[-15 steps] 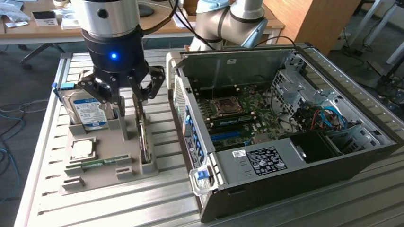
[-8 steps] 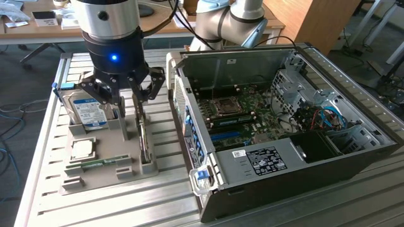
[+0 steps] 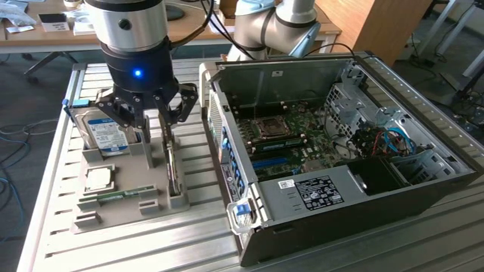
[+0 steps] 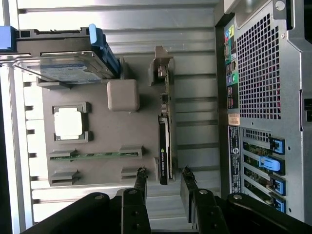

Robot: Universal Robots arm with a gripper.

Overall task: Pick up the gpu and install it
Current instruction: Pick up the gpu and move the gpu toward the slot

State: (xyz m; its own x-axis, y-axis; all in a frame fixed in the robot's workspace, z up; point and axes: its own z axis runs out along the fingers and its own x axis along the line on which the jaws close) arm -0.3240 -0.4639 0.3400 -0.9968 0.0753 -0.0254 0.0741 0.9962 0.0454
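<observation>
Closest to the wrist camera, gripper (image 4: 164, 181) fingers (image 4: 141, 181) spread wide and holding nothing, hovering above the gpu (image 4: 165, 141) near one end, one finger to each side. Gpu stands on edge in its slot of the grey tray (image 4: 131, 131) on the desk (image 4: 122, 14), not lifted. Further along the tray: RAM stick (image 4: 95, 155), CPU (image 4: 68, 122), hard drive (image 4: 63, 68). Open PC case (image 3: 340, 187) sits beside the tray. Risk: the card is thin, so an off-centre descent could land a fingertip on its top edge, and an end-only grip may let it tilt.
</observation>
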